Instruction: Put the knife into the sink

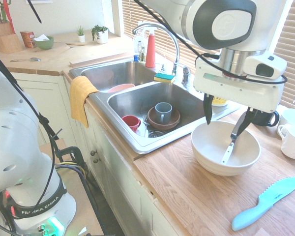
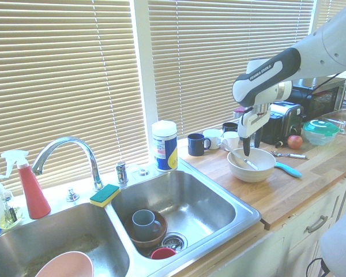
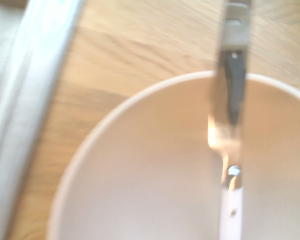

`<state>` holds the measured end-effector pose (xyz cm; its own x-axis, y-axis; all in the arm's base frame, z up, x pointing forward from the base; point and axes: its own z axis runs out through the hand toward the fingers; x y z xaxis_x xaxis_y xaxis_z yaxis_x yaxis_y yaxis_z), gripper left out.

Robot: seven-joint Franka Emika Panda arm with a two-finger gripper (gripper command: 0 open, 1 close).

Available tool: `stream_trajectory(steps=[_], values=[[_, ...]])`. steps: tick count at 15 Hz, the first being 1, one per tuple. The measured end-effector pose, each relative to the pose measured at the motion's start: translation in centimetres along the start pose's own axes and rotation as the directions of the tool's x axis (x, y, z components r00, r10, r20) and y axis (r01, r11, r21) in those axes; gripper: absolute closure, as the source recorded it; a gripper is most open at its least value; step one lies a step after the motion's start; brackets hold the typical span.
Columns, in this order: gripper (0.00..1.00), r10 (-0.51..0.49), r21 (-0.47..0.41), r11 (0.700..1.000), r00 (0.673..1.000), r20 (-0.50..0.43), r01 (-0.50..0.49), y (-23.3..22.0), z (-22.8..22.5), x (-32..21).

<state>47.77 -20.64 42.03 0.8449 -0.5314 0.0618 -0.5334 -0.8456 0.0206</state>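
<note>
First exterior view: at right of the frame, the white two-finger pincer is spread over the round cream bowl, whose rim props up the grey-bladed, white-handled knife, perhaps leaving its blade graspable.

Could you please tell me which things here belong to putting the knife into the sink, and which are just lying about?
For the job:
- knife, in the bowl
- sink
- claw, open
- bowl, holding the knife

Lying about:
- serrated knife
- sponge
- towel
- apple
</note>
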Motion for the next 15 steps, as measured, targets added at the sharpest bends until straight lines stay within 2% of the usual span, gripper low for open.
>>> stream_trajectory(steps=[8, 9, 15], values=[[0.0, 0.043, 0.012, 0.999, 0.999, 0.018, -0.043, -0.6, 5.0, 2.9], [1.0, 0.045, 0.014, 0.999, 0.999, 0.018, -0.046, -0.7, 5.2, 3.2], [1.0, 0.065, 0.016, 0.998, 0.997, 0.036, -0.066, -0.2, 6.2, 3.4]])
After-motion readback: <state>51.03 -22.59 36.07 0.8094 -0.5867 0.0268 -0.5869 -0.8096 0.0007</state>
